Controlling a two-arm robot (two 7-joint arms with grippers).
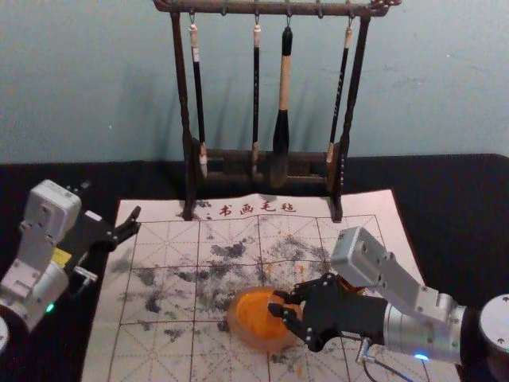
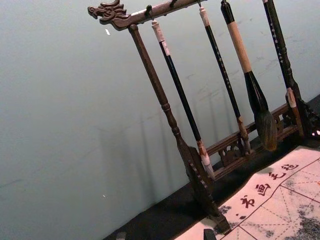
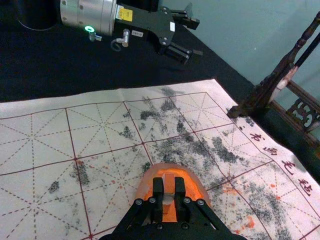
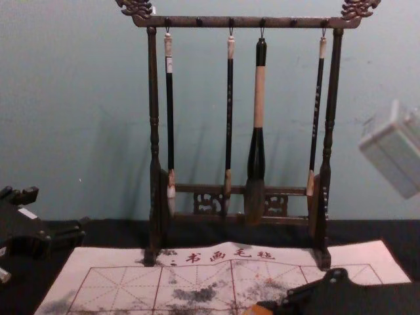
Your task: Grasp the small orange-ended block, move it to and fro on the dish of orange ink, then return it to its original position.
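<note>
My right gripper point(image 1: 280, 310) is over the round dish of orange ink point(image 1: 248, 320) on the felt mat. In the right wrist view, the right gripper point(image 3: 168, 192) is shut on the small block point(image 3: 168, 183), a pale piece held upright between its two black fingers. The block's lower end is hidden by the fingers and its contact with the ink cannot be made out. Orange ink surrounds it inside the dish point(image 3: 145, 186). My left gripper point(image 1: 131, 225) stays parked at the left edge of the mat, its fingers apart; the left wrist view catches the left gripper point(image 2: 165, 235) tips low down.
Behind the mat point(image 1: 159, 278) stands a dark wooden rack point(image 1: 188, 119) with several hanging brushes point(image 1: 282, 95). An orange object point(image 1: 350, 288) is partly hidden behind the right gripper. Black cloth point(image 1: 445, 207) covers the table around the mat.
</note>
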